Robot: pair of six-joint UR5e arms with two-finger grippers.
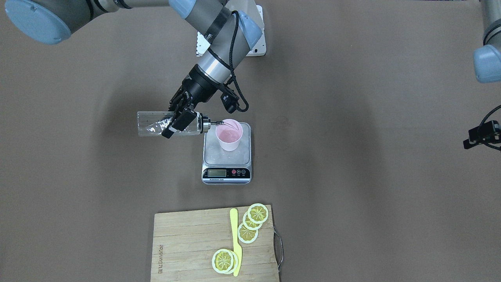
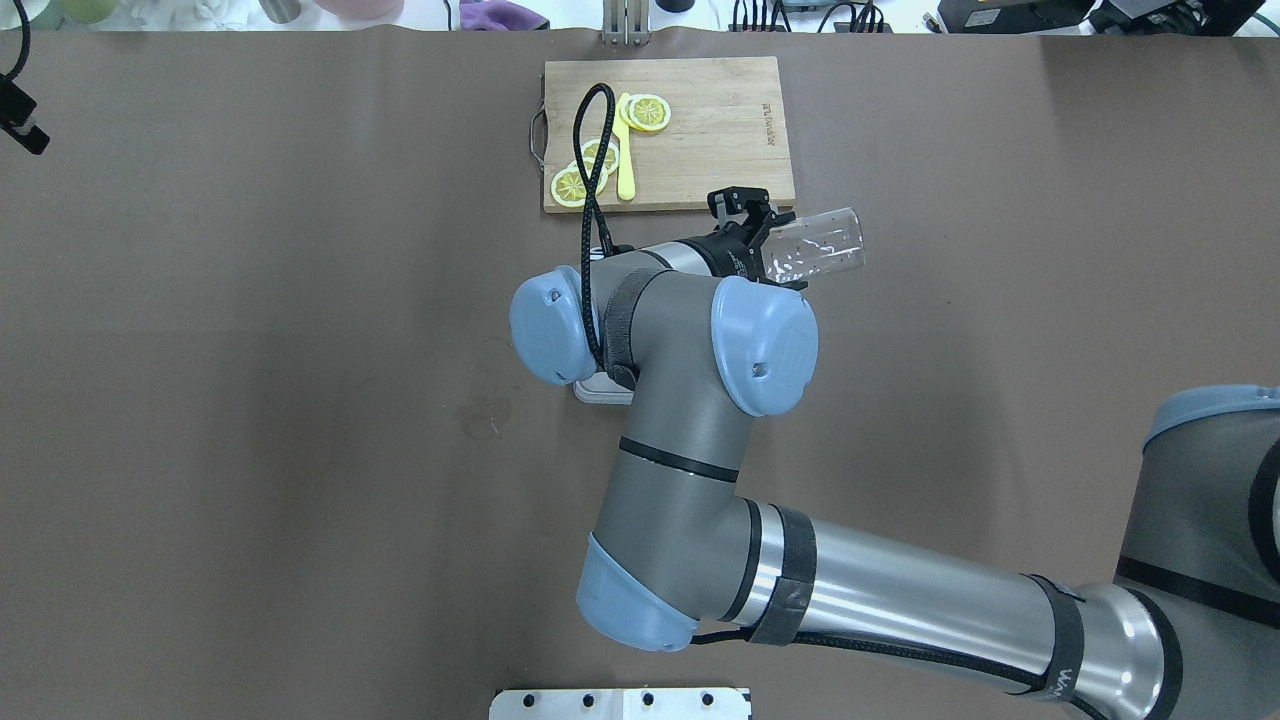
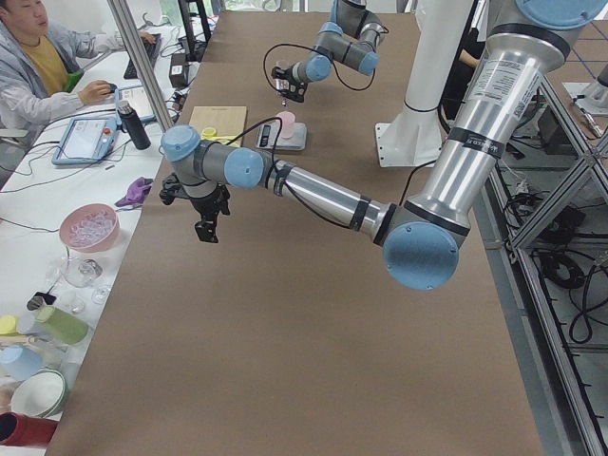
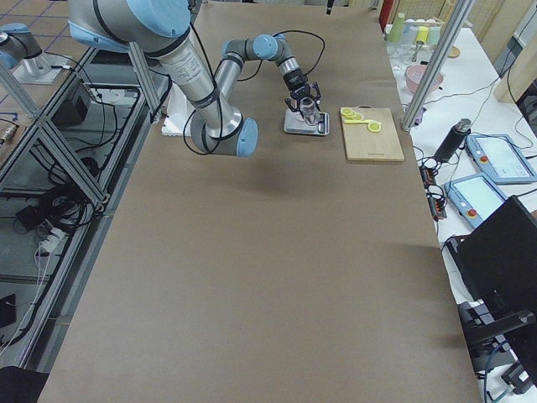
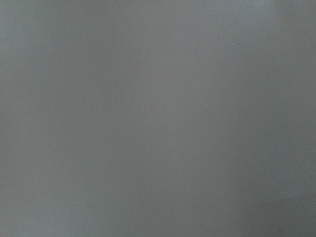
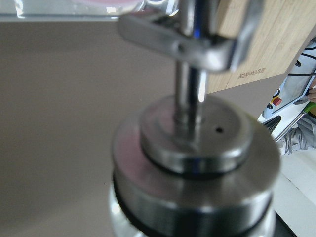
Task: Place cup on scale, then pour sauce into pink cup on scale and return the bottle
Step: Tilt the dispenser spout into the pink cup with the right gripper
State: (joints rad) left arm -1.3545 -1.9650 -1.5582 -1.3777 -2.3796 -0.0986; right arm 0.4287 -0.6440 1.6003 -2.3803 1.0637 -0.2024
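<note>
My right gripper (image 1: 178, 123) is shut on the clear glass bottle (image 1: 152, 124), which lies almost level above the table. The bottle's silver spout (image 1: 213, 123) reaches over the rim of the pink cup (image 1: 229, 135). That cup stands upright on the steel platform of the scale (image 1: 213, 153). Only droplets and streaks of the clear sauce show inside the glass. The right wrist view is filled by the spout cap (image 6: 197, 143), blurred. From overhead my arm hides the cup; the bottle (image 2: 820, 245) sticks out to the right. My left gripper (image 3: 209, 223) hangs over bare table far away; whether it is open or shut I cannot tell.
A wooden cutting board (image 1: 188, 243) with lemon slices (image 1: 254, 215) and a yellow knife (image 1: 236, 243) lies just beyond the scale. A white base plate (image 1: 256, 47) sits at the robot's side. A person (image 3: 28, 66) sits at the side table.
</note>
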